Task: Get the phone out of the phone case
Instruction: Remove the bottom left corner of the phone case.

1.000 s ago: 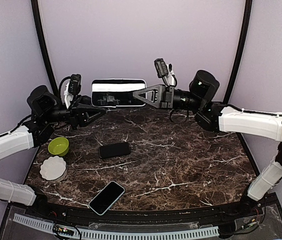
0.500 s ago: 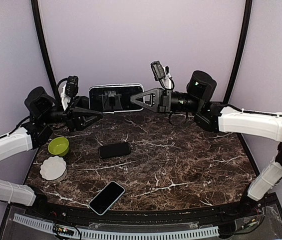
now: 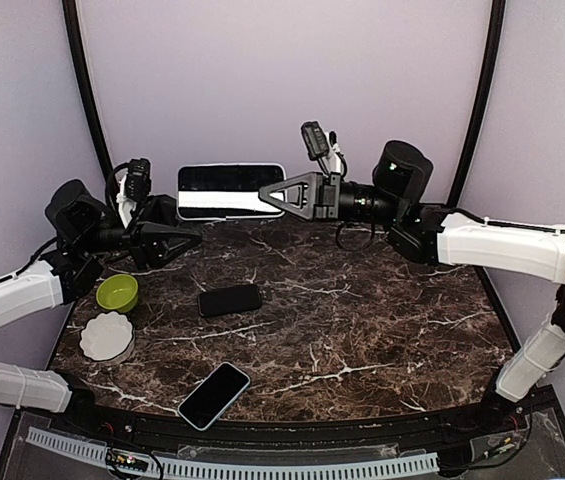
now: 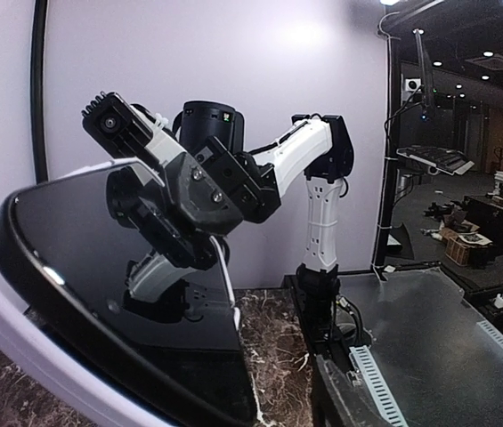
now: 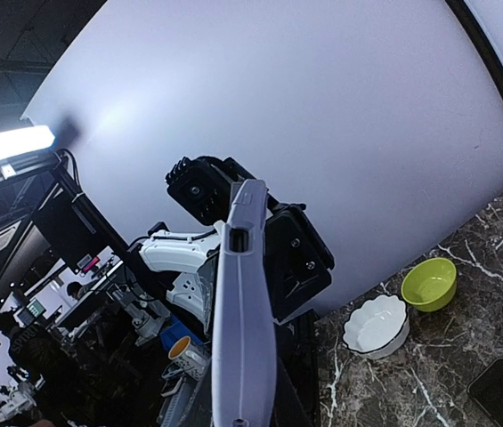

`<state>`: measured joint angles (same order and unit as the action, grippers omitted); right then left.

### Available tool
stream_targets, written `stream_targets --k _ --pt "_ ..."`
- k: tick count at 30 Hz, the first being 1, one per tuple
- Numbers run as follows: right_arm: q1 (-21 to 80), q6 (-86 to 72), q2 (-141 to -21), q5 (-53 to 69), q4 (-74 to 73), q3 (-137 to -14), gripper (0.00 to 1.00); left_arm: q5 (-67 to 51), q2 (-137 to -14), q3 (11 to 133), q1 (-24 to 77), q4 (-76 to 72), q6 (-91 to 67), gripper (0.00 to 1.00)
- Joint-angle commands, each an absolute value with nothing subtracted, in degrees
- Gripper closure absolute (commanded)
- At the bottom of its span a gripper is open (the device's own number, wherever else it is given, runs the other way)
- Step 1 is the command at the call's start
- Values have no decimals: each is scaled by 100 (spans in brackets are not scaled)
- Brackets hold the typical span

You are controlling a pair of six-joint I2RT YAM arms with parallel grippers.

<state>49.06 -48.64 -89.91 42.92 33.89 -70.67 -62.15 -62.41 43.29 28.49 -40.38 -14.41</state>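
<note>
A black-screened phone in a white case point(image 3: 230, 190) is held in the air at the back, lengthwise and level. My right gripper point(image 3: 267, 193) is shut on its right end. In the right wrist view the case point(image 5: 244, 311) shows edge-on between that gripper's jaws point(image 5: 244, 391). My left gripper point(image 3: 194, 233) is just below and left of the phone's left end. The top view does not show contact. In the left wrist view the phone point(image 4: 117, 267) fills the lower left and hides my left fingers.
On the marble table lie a black phone-sized slab point(image 3: 230, 300) in the middle and a second phone with a pale rim point(image 3: 214, 395) near the front edge. A green bowl point(image 3: 117, 292) and a white scalloped dish point(image 3: 107, 337) stand at the left.
The held phone has shifted slightly left and tipped about its long axis. My left arm has drawn back left, and its gripper is still a little below the phone.
</note>
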Motion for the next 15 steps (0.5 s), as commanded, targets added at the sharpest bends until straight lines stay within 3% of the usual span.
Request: stream_targets --k 1,7,15 --pt "4860 -5426 -9004 3908 4041 -7322 100 -6058 -5949 4186 2820 -4407 -1254 53" --pt "4863 -5944 -9128 4043 4689 -7200 100 -5864 -5972 4120 2821 -4688 -1359 63" --pt "4869 -5925 -9167 4254 4806 -7202 100 -5701 -5988 4084 2817 -4854 -1491 67"
